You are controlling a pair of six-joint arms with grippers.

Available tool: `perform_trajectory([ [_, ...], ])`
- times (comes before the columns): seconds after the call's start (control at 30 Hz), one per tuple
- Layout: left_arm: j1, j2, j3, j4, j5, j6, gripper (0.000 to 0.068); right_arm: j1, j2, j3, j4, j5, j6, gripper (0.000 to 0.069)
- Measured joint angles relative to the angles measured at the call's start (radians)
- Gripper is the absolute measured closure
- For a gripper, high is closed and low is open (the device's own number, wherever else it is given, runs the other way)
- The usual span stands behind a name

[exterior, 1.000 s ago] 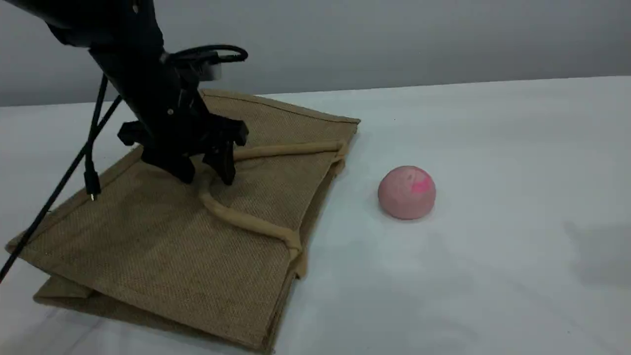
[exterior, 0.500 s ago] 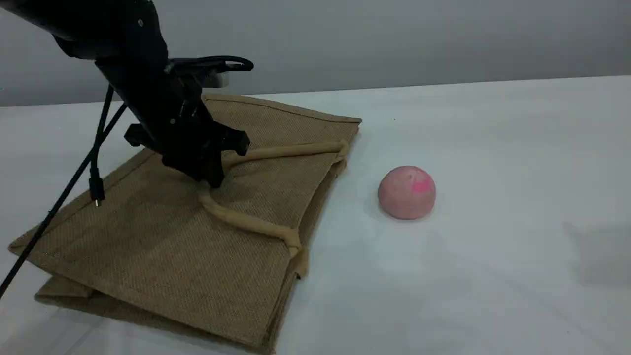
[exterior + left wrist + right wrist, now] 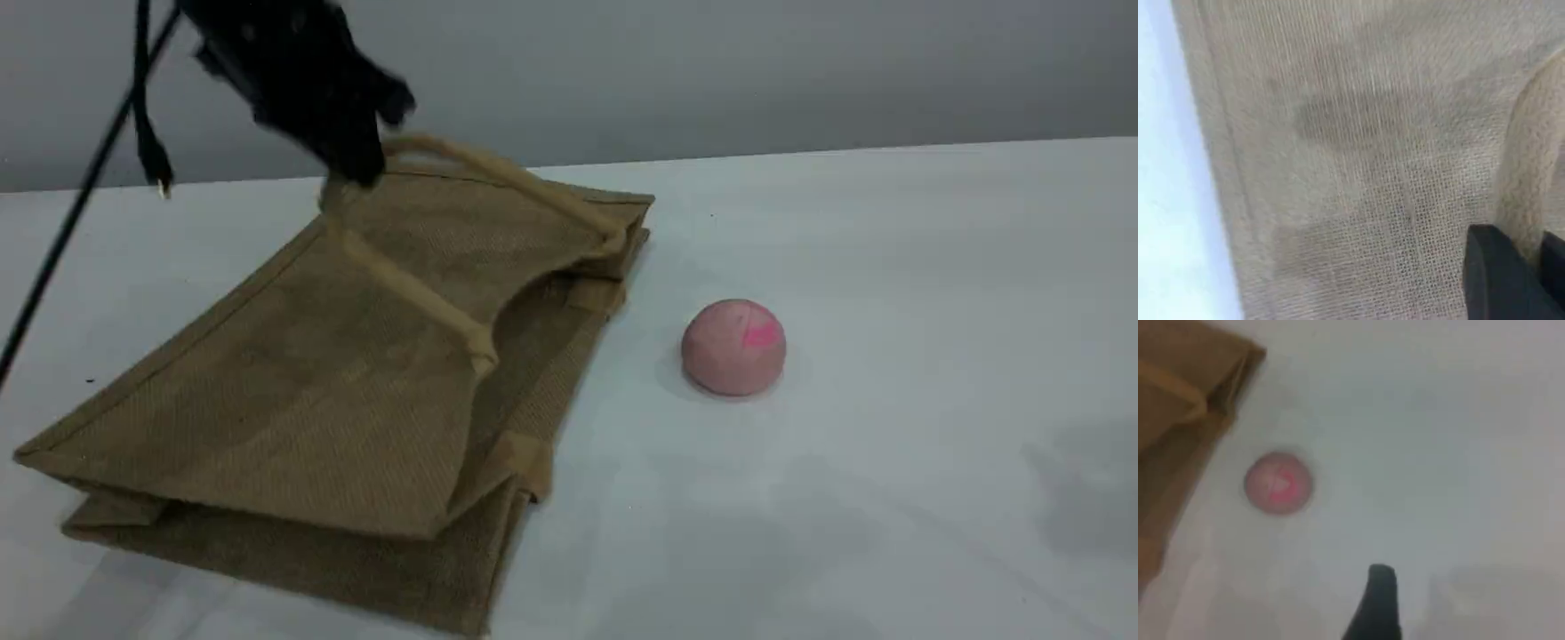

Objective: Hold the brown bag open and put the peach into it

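One large tan-brown woven jute bag [image 3: 293, 391] lies on its side on the white table [image 3: 889, 267], filling the left half of the scene view. Its mouth faces three o'clock, and the upper panel is pulled up so that a dark gap shows beneath the bound edge. As far as that gap lets me see, nothing lies inside the bag.

Two padded loop handles can be counted. The upper handle [image 3: 498, 173] is drawn taut up toward eleven o'clock, where the black left gripper [image 3: 356, 169] is clamped tight on its top bend, fingers pinched together on the cord. In the left wrist view a dark fingertip [image 3: 1498, 280] sits at five o'clock with the pale cord running up beside it. The lower handle [image 3: 520, 453] shows only as two short tabs, one near each end of the mouth.

One small dusty-pink ball-shaped peach [image 3: 733, 347] with a brighter pink blotch rests on the bare table at three o'clock from the bag's mouth, near it but clear of it, untouched.

The right gripper [image 3: 1381, 603] shows in its own camera only as a single dark fingertip at six o'clock, hanging above the table with its fingers spread wide and nothing between them, the peach at ten o'clock from it.
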Motion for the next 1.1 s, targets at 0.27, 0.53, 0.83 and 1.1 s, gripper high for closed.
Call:
perform_trajectory([
  [0.27, 0.0, -0.014, -0.195, -0.007, 0.242, 0.087, 0.0596, 0.0, 0.018, 0.002, 0.147, 0.0, -0.14, 0.0102],
  [0.53, 0.0, -0.014, -0.4, -0.141, 0.463, 0.176, 0.0596, 0.0, 0.135, 0.002, 0.305, -0.012, -0.285, 0.0102],
  [0.83, 0.0, -0.031, -0.594, -0.158, 0.513, 0.265, 0.0596, 0.0, 0.282, 0.002, 0.332, -0.062, -0.359, 0.0102],
  [1.1, -0.001, -0.077, -0.597, -0.186, 0.51, 0.432, 0.0596, 0.007, 0.367, 0.002, 0.412, -0.114, -0.431, 0.0102],
])
